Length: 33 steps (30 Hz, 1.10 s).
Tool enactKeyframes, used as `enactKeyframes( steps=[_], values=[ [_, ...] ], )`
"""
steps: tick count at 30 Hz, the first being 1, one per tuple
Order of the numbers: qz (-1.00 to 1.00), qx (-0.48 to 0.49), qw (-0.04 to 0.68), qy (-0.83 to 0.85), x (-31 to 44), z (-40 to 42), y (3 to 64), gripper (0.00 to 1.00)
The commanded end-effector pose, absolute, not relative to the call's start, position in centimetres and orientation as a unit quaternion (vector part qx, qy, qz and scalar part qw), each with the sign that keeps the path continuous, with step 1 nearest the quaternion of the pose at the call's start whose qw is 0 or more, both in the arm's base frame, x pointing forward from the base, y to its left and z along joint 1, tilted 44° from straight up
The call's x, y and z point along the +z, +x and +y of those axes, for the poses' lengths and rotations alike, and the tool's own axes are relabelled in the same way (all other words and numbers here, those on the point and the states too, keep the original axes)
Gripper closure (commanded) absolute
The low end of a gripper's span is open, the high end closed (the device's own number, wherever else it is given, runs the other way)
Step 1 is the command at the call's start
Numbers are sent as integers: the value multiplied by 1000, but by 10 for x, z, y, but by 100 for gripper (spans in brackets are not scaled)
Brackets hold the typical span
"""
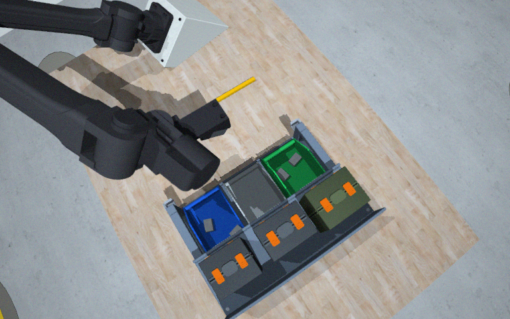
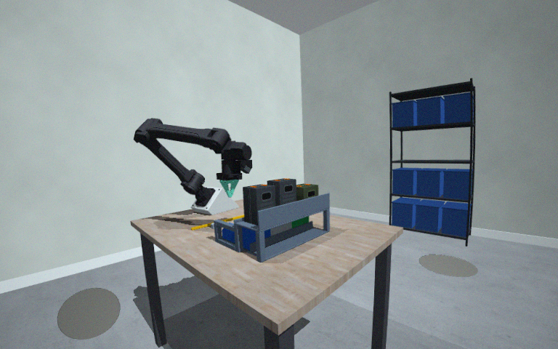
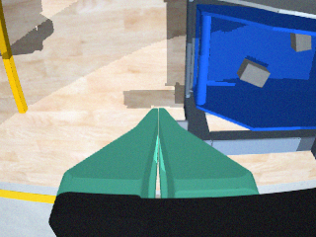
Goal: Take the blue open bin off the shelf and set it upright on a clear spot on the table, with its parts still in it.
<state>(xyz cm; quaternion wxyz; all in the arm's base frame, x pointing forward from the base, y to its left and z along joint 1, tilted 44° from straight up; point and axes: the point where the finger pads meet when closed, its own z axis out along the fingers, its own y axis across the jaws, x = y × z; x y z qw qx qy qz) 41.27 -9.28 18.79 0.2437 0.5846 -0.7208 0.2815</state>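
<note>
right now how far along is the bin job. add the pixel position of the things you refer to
Nothing of the move looks done: the blue open bin (image 1: pixel 222 214) (image 3: pixel 281 106) sits in the shelf (image 1: pixel 180 225) (image 2: pixel 293 214) with grey parts inside. In hand: nothing; the jaws are shut beside the shelf. Left: grip, lift out, set upright on the table (image 1: pixel 338 112) (image 2: pixel 329 263).

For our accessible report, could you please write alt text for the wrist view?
Closed green tapered jaws point toward a bright blue open bin holding two small grey blocks, at right; a thin yellow strip lies on the wooden table at left.
</note>
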Motion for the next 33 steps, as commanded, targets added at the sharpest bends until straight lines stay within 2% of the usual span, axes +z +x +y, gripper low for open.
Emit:
enactKeyframes(
  steps=[1, 17, 33],
  values=[
    [-718, 285, 238, 589, 207, -102, 436, 100],
    [-711, 287, 236, 596, 219, -107, 461, 100],
    [-716, 289, 233, 591, 225, -113, 460, 100]
  ],
)
